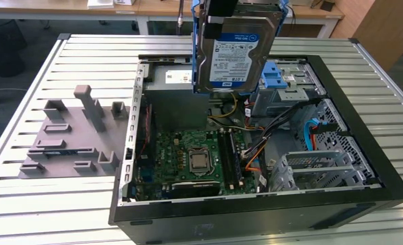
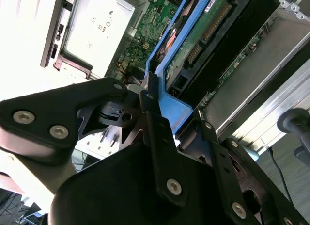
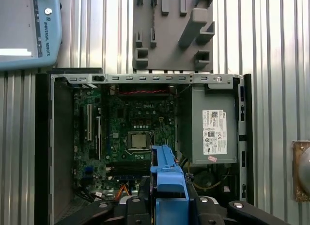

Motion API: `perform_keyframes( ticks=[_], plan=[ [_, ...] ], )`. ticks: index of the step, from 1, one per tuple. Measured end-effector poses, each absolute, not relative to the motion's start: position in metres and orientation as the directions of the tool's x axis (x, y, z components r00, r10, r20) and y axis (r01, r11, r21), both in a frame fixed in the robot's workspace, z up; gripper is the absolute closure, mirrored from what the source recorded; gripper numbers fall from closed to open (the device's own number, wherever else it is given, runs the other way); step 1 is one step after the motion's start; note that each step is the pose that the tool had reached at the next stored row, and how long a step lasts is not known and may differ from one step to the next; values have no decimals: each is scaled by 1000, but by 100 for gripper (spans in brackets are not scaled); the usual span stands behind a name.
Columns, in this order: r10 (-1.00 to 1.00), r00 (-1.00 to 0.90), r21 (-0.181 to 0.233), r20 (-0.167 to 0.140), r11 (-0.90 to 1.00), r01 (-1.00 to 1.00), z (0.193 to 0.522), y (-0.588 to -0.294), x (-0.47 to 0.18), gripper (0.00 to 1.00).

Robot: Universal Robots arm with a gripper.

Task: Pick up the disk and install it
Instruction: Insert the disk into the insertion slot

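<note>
Here we hold the disk [image 1: 237, 53] aloft.
Our tool [image 2: 149, 91] grasps it upright above the open computer case [image 1: 256, 219].

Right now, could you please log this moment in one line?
gripper: shut on disk | disk: upright above open computer case | install: not done

Blue-and-white printed label [image 1: 235, 53] on the face of the disk [image 1: 239, 25], white sticker [image 3: 214, 132] with small print and marks on the grey power-supply box [image 3: 191, 128], a line of lettering along the blue-edged pendant [image 3: 22, 36], small white lettering on the motherboard [image 3: 140, 116]
</note>
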State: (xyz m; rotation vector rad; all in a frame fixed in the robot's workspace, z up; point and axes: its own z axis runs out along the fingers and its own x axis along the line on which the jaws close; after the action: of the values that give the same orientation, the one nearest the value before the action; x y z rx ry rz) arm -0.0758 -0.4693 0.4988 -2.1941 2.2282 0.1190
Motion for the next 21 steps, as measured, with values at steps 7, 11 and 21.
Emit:
perform_keyframes(
  ticks=[7,11,21],
  plan=[
    [-998,-17,46,-62,14,-999,499,-469,-76,63],
    [-998,-17,46,-62,14,-999,499,-470,-76,63],
    [-998,-17,46,-62,14,-999,498,-481,-76,63]
  ],
)
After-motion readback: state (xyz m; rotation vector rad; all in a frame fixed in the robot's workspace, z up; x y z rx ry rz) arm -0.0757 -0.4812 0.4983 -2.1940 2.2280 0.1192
